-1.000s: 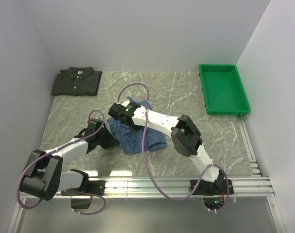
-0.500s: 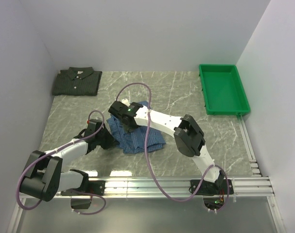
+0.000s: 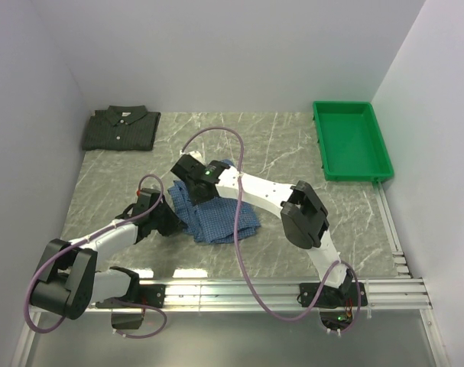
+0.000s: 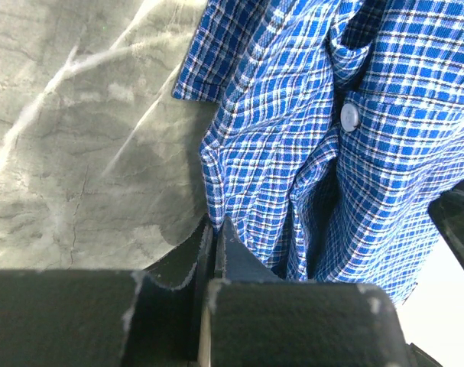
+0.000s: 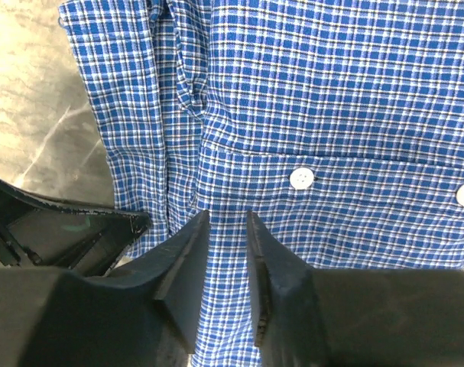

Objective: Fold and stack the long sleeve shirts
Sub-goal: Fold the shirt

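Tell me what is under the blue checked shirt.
The grey marbled tabletop shows all around the blue checked shirt, so the shirt lies on it. Anything else beneath is covered by the crumpled cloth and cannot be seen.

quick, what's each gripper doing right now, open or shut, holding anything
Left gripper: shut at the edge of the blue shirt; grip on cloth unclear.
Right gripper: slightly open over the blue shirt, nothing visibly held.
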